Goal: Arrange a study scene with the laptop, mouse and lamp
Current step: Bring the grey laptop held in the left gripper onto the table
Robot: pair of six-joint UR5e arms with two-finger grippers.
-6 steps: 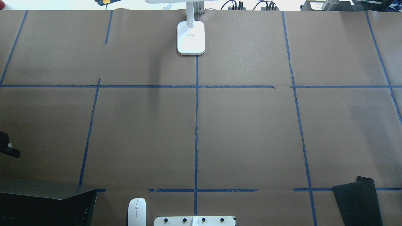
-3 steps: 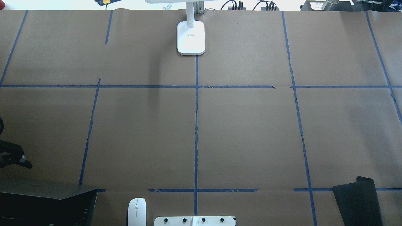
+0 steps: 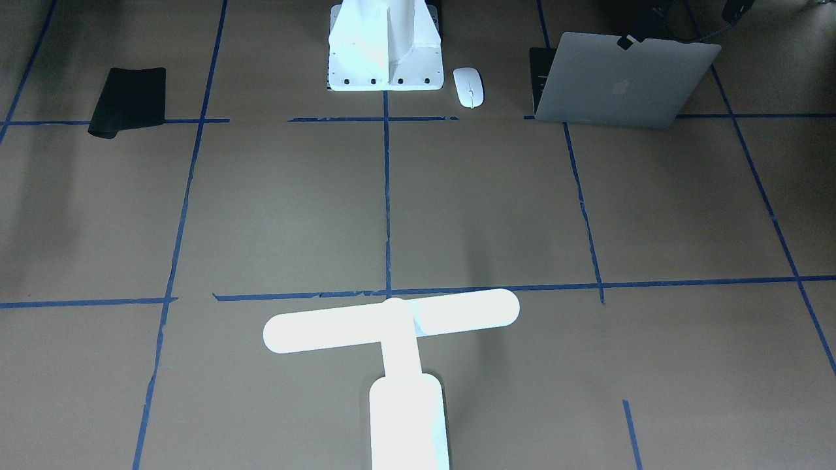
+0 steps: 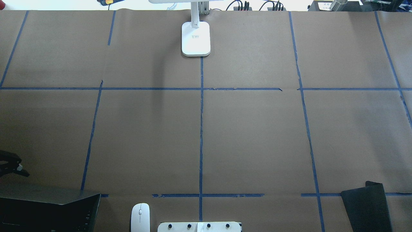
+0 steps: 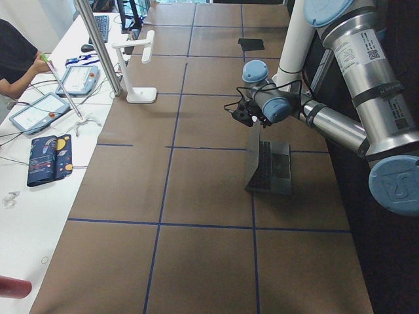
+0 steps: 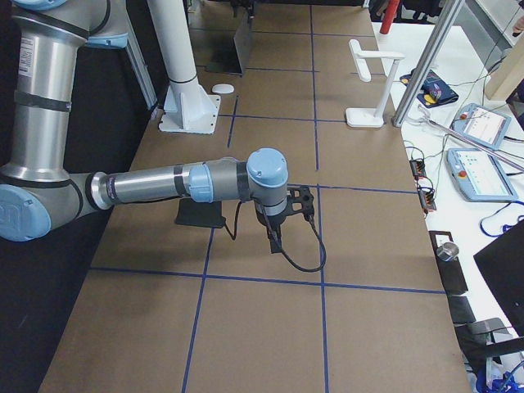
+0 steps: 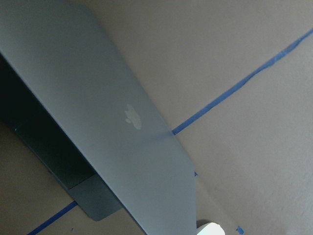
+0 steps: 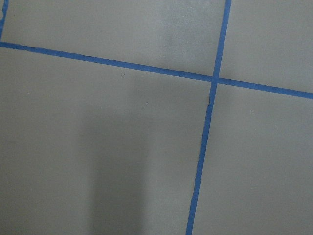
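Everywhere brown paper (image 4: 257, 135), blue tape (image 4: 201, 135)

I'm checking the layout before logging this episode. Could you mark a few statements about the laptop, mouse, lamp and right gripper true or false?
1. The laptop is open. True.
2. The mouse lies on the black mat. False: it lies on bare paper beside the white pedestal; the mat is on the pedestal's other side.
3. The lamp stands upright. True.
4. The right gripper holds the mouse. False: it hangs over bare paper, far from the mouse.
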